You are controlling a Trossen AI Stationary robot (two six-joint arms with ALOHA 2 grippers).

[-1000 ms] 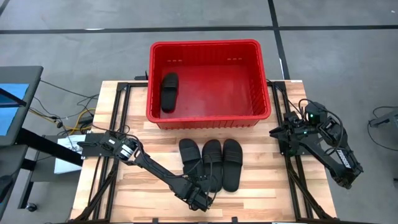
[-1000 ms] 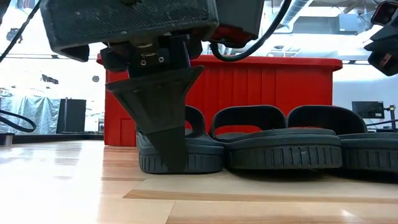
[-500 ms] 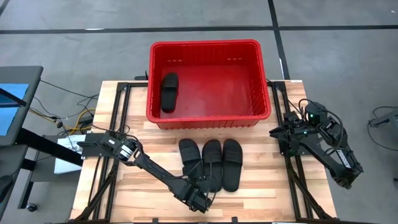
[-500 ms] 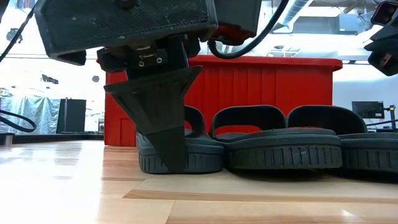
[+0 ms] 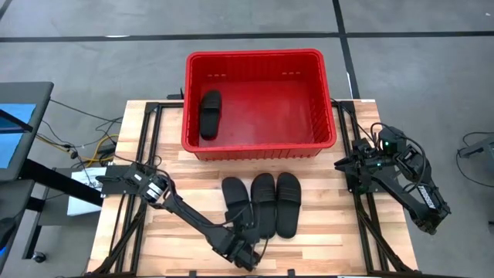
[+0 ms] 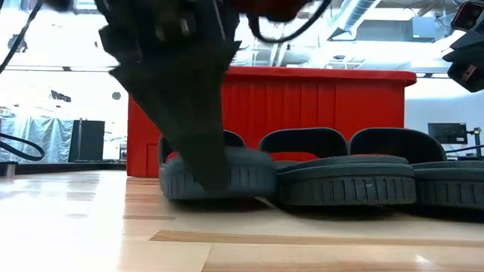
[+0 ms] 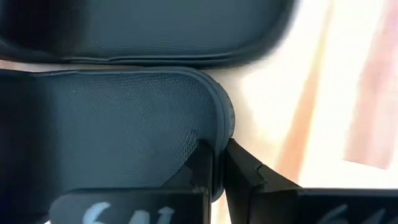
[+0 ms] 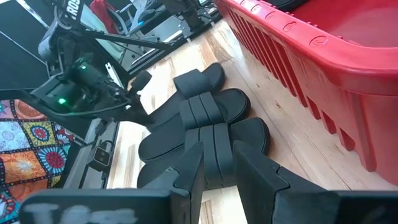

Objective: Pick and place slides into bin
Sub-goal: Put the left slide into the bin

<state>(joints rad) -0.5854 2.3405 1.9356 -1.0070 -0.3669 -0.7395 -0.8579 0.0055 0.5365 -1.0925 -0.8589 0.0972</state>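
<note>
Three black slides lie side by side on the wooden table in front of the red bin [image 5: 262,145]; another slide [image 5: 210,114] lies inside the bin at its left. My left gripper [image 5: 245,249] is shut on the near end of the leftmost slide [image 5: 234,197]. The middle slide [image 5: 262,202] and the right slide [image 5: 288,202] rest flat on their soles. My right gripper [image 5: 344,164] waits open and empty by the table's right edge, near the bin's right corner. My left gripper pinches the rim of the sole at the leftmost slide's near end [image 7: 219,127], one finger [image 7: 200,165] on the footbed and one [image 7: 244,171] outside the sole. The fingers point down from above. The near end [image 6: 219,177] is raised a little, the far end still down.
The bin [image 6: 325,98] stands at the table's far edge behind the slides. Dark frame rails run along the table's left and right sides. Bare wood lies left of the slides and along the near edge. The right wrist view shows the three slides [image 8: 205,118] and the bin's slotted wall [image 8: 292,56].
My left gripper has gone up and a little toward the table's left and near edge while staying shut. The leftmost slide's near end has lifted off the table and swung slightly left; its far end has stayed by the other two slides.
</note>
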